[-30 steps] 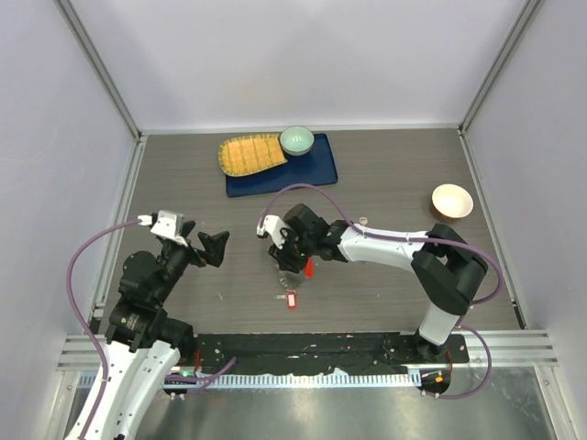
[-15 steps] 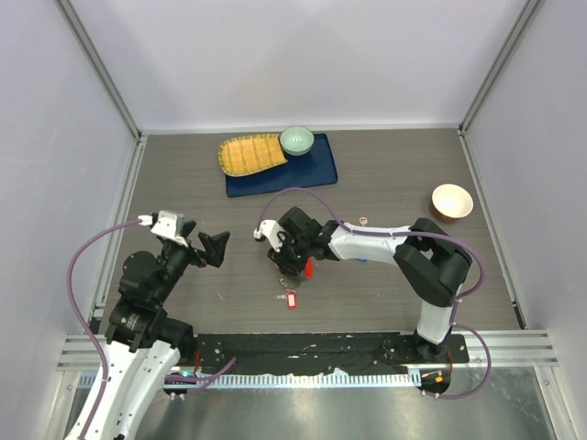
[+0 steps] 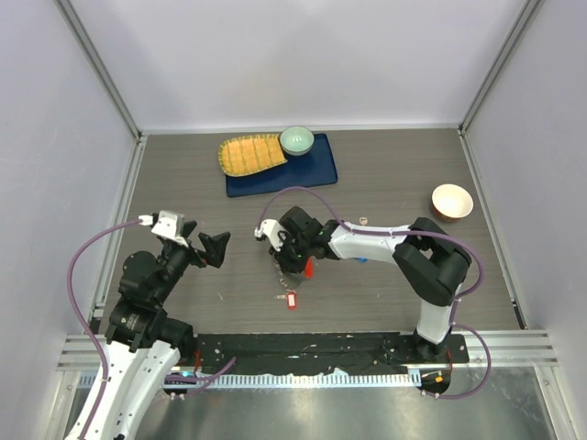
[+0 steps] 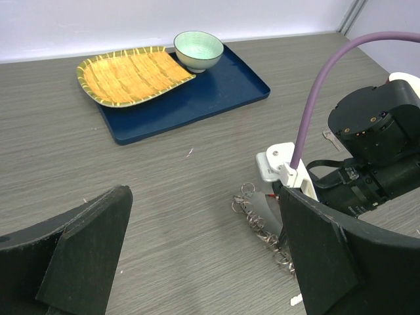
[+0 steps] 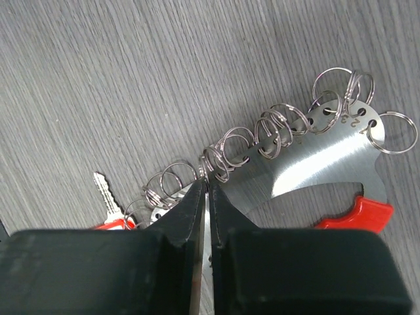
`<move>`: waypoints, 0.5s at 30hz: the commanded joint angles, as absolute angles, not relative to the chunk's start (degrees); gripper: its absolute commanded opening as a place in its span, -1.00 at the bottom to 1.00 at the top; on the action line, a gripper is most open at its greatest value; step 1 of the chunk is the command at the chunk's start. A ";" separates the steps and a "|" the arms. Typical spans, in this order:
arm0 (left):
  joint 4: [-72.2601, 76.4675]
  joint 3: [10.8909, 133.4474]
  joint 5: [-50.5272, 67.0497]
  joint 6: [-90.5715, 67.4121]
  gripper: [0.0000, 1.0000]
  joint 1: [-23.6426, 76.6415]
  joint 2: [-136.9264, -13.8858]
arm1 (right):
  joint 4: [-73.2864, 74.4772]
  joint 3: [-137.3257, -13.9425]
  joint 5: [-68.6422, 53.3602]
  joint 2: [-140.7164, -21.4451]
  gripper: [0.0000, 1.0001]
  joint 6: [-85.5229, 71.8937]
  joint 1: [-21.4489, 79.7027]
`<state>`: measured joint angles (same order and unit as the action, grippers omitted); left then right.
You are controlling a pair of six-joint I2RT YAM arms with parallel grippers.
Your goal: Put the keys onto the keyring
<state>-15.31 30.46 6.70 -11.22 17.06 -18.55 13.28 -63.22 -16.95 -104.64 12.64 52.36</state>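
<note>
The keyring [image 5: 308, 164] is a curved metal plate with several rings [image 5: 230, 147] along its edge and a red plastic part [image 5: 357, 213]. It lies on the table at centre [image 3: 295, 266] and shows in the left wrist view [image 4: 259, 220]. My right gripper [image 5: 207, 190] is shut on its edge, with a sliver of the plate between the jaws. It also shows in the top view [image 3: 290, 258]. A red-headed key [image 5: 108, 200] lies by the end rings; the top view shows it [image 3: 292, 300] too. A blue speck [image 3: 361, 259] shows under the right forearm. My left gripper [image 3: 216, 246] is open and empty, left of the keyring.
A blue tray [image 3: 312, 170] at the back holds a woven yellow plate [image 3: 249, 154] and a green bowl [image 3: 296, 139]. A tan bowl [image 3: 451, 201] stands at the right. A bare silver key [image 3: 363, 221] lies behind the right forearm.
The right arm folded its elbow and its gripper came down slightly over the keyring a second ago, then held still. The left arm has not moved.
</note>
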 commanded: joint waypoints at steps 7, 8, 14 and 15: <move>-14.50 31.64 8.26 -10.37 0.99 16.79 -19.95 | 10.55 -61.97 -18.46 -101.96 -0.99 12.92 51.94; -14.50 31.64 8.52 -10.37 0.99 16.79 -20.21 | 10.37 -61.44 -18.11 -101.17 -0.98 13.53 51.94; -14.50 32.87 12.73 -10.99 0.99 16.79 -24.42 | 6.34 -57.14 -16.88 -92.47 -0.98 15.38 51.94; -14.24 33.31 14.22 -10.99 0.99 16.79 -24.87 | 5.81 -56.61 -16.35 -90.98 -0.98 15.90 51.94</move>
